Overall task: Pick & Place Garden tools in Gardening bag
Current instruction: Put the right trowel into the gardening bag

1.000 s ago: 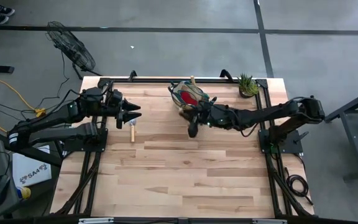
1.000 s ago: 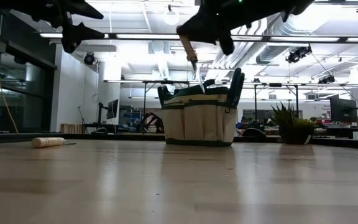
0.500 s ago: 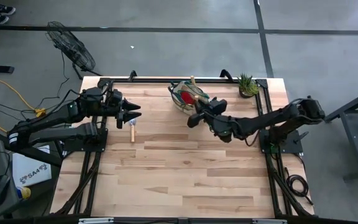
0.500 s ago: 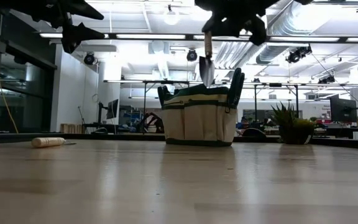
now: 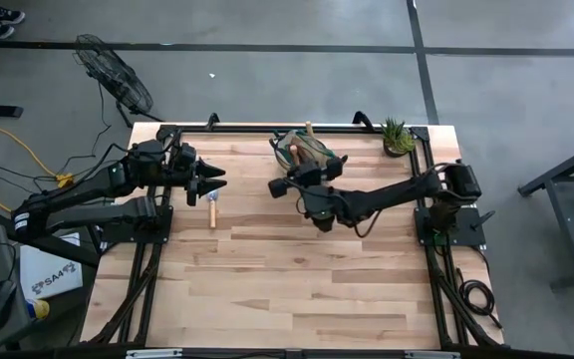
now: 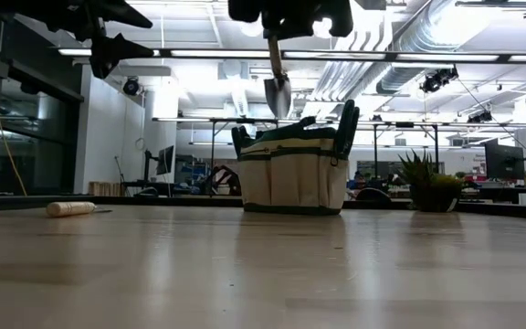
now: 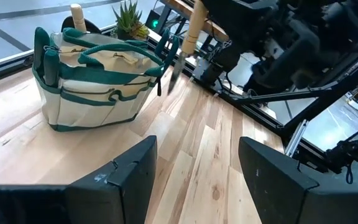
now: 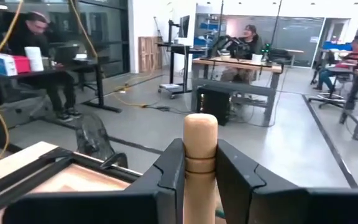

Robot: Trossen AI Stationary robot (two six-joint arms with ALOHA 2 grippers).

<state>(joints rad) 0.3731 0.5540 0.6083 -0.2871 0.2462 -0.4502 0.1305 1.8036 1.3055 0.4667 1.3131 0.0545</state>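
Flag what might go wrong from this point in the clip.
1. The right gripper pinches the trowel only near the top of its wooden handle, blade hanging down in the air. It could swing or slip.
2. The blade hangs beside the bag, near its rim, not over the opening. Lowering from here may catch the rim or tip the soft bag.
3. Another tool lies below the open left gripper, which waits off the table; it is not yet packed.

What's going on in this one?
The right gripper is shut on a wooden-handled, silver-bladed trowel, holding it blade down in the air beside the beige canvas gardening bag with green trim, which already holds some tools. The left gripper hovers open above another wooden-handled tool lying on the wooden table.
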